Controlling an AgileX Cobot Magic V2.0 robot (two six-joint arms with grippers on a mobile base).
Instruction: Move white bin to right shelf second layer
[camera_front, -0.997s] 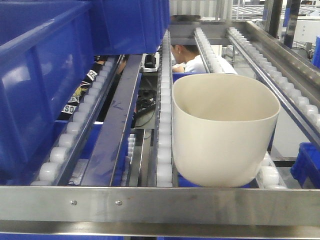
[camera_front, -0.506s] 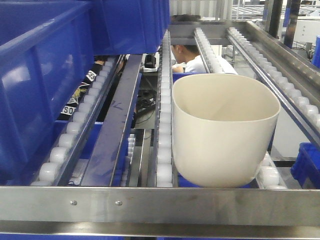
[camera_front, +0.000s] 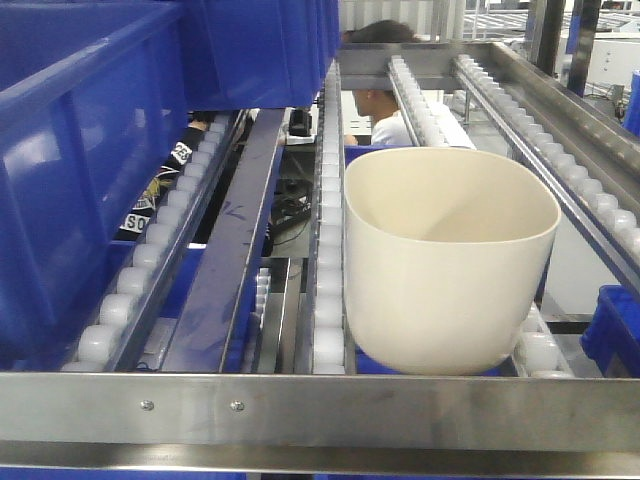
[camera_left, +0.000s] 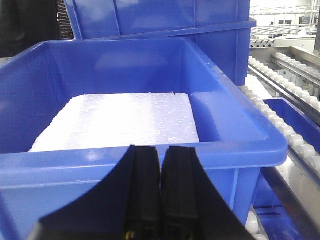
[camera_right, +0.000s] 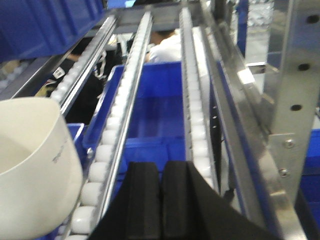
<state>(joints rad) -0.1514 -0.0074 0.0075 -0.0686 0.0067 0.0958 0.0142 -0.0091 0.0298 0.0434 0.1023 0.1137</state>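
White bin (camera_front: 450, 262): smooth matt cream plastic. Blue crates (camera_left: 150, 150): glossy moulded plastic; one holds a grainy white foam slab (camera_left: 122, 121). Shelf front bar (camera_front: 320, 412): brushed steel, riveted. Rollers (camera_front: 328, 300): shiny white plastic. Claw pads (camera_left: 145, 190): matt black.

Only visible change: person (camera_front: 385, 105) behind rack, seen through gap between roller rails in front view. Head now higher than before; dark hair (camera_front: 385, 32) now shows above steel crossbar (camera_front: 420, 60) at top of frame, where half a second ago it sat lower, mostly behind bar. Face now partly hidden by crossbar; white shirt shoulder sits slightly further right than one second ago. Exact posture cannot be told.
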